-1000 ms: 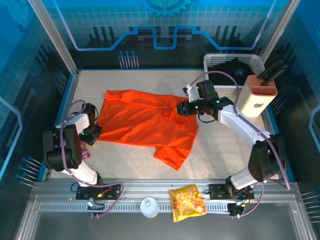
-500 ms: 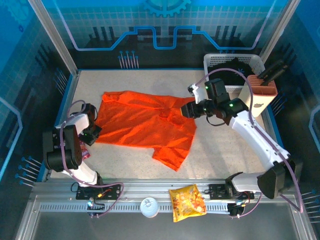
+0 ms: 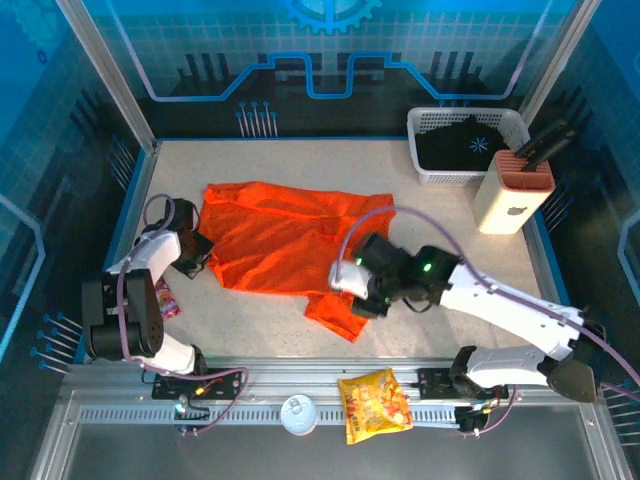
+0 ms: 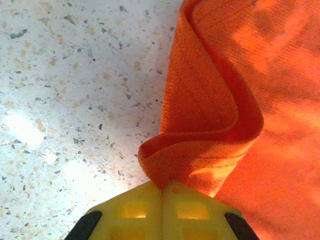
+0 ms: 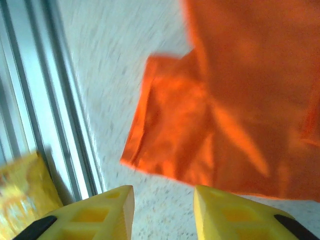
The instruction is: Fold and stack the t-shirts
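Note:
The orange t-shirt (image 3: 290, 240) lies spread across the middle of the table. My left gripper (image 3: 203, 252) is shut on its left edge, and the left wrist view shows the orange t-shirt (image 4: 215, 100) bunched into a fold right at the closed left gripper (image 4: 163, 186). My right gripper (image 3: 347, 290) hovers open over the near sleeve (image 3: 340, 315). In the blurred right wrist view the sleeve (image 5: 170, 130) lies just beyond the right gripper (image 5: 164, 192), with nothing between its fingers. The black t-shirt (image 3: 462, 143) with a pale-blue starburst sits in the white basket (image 3: 418, 165) at the back right.
A tan block with dark handles (image 3: 510, 190) stands by the basket. A yellow snack bag (image 3: 375, 403) and a white round lid (image 3: 298, 413) rest on the metal rail at the near edge. The snack bag (image 5: 17, 200) is also at the lower left of the right wrist view. A small pink item (image 3: 167, 302) lies beside the left arm.
The right arm swung from the shirt's right shoulder down to the near sleeve. The left gripper moved right and slightly away, drawing the shirt's left edge inward.

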Robot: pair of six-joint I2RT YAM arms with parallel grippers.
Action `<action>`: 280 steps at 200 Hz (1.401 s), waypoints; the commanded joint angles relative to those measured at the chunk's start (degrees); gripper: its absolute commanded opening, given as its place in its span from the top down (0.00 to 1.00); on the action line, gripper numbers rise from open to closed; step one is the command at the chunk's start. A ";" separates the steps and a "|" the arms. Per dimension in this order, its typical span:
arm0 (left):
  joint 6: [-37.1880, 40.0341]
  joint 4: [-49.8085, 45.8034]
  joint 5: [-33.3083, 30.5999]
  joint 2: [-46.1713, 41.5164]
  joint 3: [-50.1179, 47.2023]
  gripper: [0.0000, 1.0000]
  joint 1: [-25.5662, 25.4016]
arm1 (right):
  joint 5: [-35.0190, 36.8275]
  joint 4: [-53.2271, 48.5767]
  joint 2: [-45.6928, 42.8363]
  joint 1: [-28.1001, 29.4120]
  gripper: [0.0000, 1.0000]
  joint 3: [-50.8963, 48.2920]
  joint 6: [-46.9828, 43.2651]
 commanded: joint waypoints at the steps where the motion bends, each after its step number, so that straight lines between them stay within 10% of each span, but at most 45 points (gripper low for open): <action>1: 1.68 -0.33 1.93 -2.70 -1.06 1.00 0.04 | 6.00 2.70 2.27 6.08 0.63 -6.06 -8.66; 144: 3.71 -3.45 -0.65 -8.93 -1.33 1.00 -0.01 | 10.13 15.69 25.07 10.33 0.56 -9.90 -10.40; 205: 4.36 -5.92 -1.68 -11.30 -0.85 1.00 -0.01 | 12.27 14.92 27.86 9.62 1.00 -7.69 -9.55; 280: 5.30 -9.57 -3.17 -13.91 0.95 1.00 -0.01 | 17.32 13.35 15.54 1.31 1.00 -6.69 -9.42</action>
